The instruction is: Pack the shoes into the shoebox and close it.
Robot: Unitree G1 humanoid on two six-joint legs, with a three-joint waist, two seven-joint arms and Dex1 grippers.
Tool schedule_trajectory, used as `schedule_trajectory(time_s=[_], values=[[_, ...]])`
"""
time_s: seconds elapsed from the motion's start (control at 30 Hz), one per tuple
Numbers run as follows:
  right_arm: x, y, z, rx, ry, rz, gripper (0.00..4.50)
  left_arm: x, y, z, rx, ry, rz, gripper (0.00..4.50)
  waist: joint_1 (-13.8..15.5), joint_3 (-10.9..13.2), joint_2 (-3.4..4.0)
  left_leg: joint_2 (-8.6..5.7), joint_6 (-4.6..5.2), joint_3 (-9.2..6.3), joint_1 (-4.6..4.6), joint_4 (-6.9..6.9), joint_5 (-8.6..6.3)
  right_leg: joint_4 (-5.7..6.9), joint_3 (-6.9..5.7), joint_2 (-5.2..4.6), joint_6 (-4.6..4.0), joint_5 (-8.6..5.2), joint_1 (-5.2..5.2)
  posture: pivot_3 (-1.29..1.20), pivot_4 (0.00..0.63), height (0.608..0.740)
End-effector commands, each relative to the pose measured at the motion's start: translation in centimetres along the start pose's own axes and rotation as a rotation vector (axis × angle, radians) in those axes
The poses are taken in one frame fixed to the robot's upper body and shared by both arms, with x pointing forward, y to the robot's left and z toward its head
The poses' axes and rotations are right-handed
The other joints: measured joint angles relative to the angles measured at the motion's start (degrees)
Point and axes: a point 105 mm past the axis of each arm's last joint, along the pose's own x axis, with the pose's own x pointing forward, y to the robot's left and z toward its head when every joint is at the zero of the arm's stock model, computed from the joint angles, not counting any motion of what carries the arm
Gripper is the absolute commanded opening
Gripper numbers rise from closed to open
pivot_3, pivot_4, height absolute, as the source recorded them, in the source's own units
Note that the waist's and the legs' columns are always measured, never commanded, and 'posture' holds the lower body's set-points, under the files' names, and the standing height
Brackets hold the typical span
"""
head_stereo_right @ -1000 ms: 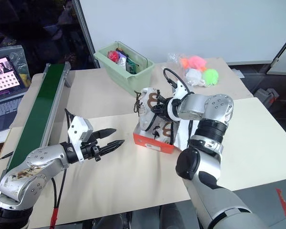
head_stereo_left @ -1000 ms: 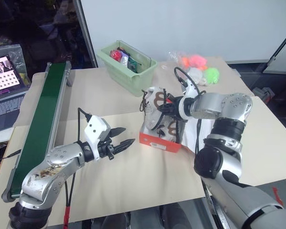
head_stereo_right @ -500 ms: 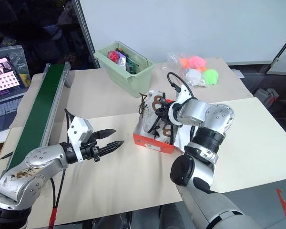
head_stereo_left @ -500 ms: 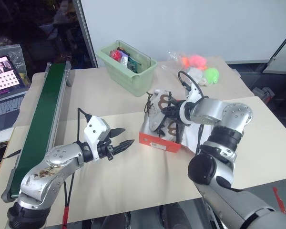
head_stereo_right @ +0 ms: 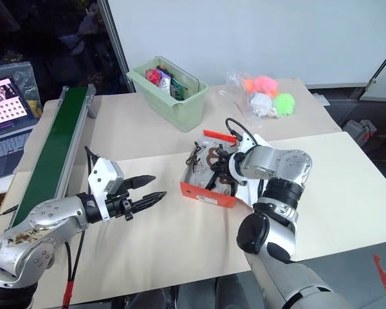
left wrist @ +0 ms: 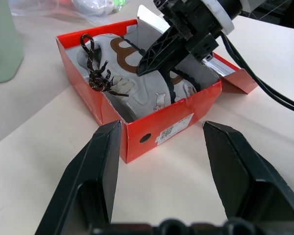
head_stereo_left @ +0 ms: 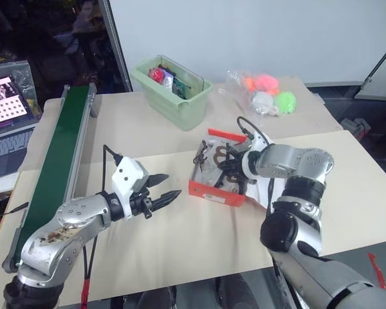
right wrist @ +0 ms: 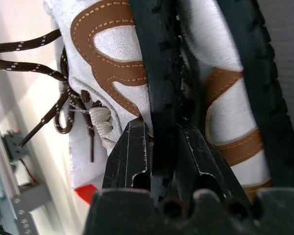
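The shoes lie on their sides inside the shoebox, off-white uppers with brown swirl markings facing up and dark laces spilling toward one end wall. The shoebox stands open near the middle of the worktop, on a pale sheet, its orange-red walls upright and its white label on the end wall that faces the left gripper. Its lid flap lies open on the right side, under the right arm.

The right gripper reaches down into the box from the robot's right, and its two black fingers are pressed onto the dark sole edge of one shoe, pinching it; the right wrist view shows the sole strip running up between the fingertips, with the second shoe's sole just beside it.

The left gripper hovers above the worktop to the robot's left of the shoebox, apart from it, pointing at the labelled end. Its fingers are spread and hold nothing.

Farther out, a pale green bin with small items stands behind the box, a clear bag of bright plush toys lies at the far right, and a green conveyor strip runs along the worktop's left edge beside a laptop.
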Motion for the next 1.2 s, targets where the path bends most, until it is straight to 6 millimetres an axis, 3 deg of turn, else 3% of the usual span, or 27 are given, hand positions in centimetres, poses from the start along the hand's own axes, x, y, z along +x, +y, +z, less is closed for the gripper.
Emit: schedule_trajectory(time_s=[0.03, 0.3, 0.37, 0.67, 0.7, 0.87, 1.2], values=[[0.5, 0.6, -0.3, -0.111, 0.068, -0.042, 0.46, -0.3, -0.3, 1.0, 0.036, -0.026, 0.008, 2.81, 0.0, 0.0, 0.0, 0.0, 0.0, 0.0, 0.01, 0.0, 0.0, -0.01, 0.0, 0.0, 0.0, 0.0, 0.01, 0.0, 0.15, 0.74], [1.7, 0.7, 0.0, -0.186, 0.1, -0.092, 0.46, 0.0, -0.7, 0.8, 0.024, -0.03, 0.01, 2.81, -0.6, 0.0, 0.0, 0.0, 0.01, 0.0, 0.05, 0.0, -0.01, -0.02, 0.0, 0.01, 0.0, 0.0, 0.04, 0.0, 0.15, 0.74], [1.9, 0.3, 0.0, -0.188, 0.106, -0.104, 1.39, 0.0, -0.7, 0.9, 0.022, -0.032, 0.011, 2.87, -0.6, 0.0, -0.01, 0.01, 0.01, 0.0, 0.08, 0.0, -0.01, -0.02, 0.0, 0.01, 0.0, 0.0, 0.07, 0.0, 0.15, 0.74], [1.3, 1.0, 2.0, -0.198, 0.001, -0.068, 4.3, 0.2, -0.5, 0.9, 0.023, -0.033, 0.015, 2.87, -0.6, 0.0, -0.01, 0.0, 0.01, -0.01, 0.52, 0.0, -0.01, -0.13, -0.01, 0.01, 0.01, -0.01, 0.51, 0.0, 0.15, 0.74], [0.6, 1.6, 2.7, -0.2, -0.027, -0.051, 4.43, 0.2, -0.5, 0.9, 0.025, -0.034, 0.012, 2.87, -0.6, 0.0, -0.01, 0.0, 0.02, -0.03, 0.57, 0.0, -0.02, -0.15, -0.03, 0.01, 0.01, -0.01, 0.61, 0.0, 0.15, 0.74], [-2.5, 3.6, 4.5, -0.23, -0.122, 0.008, 4.43, 0.7, -0.1, 1.1, 0.032, -0.041, -0.001, 2.87, -0.1, 0.0, 0.02, -0.01, 0.03, -0.06, 0.55, 0.0, -0.02, -0.14, -0.05, 0.0, 0.02, -0.02, 0.61, 0.0, 0.15, 0.74], [-4.7, 2.3, 4.6, -0.252, -0.246, -0.017, 4.43, 1.8, 0.3, 1.6, 0.046, -0.065, -0.042, 2.87, 0.3, 0.0, 0.02, 0.01, 0.08, -0.06, 0.49, -0.02, -0.06, -0.13, -0.05, 0.02, 0.02, -0.02, 0.53, 0.0, 0.15, 0.74]])
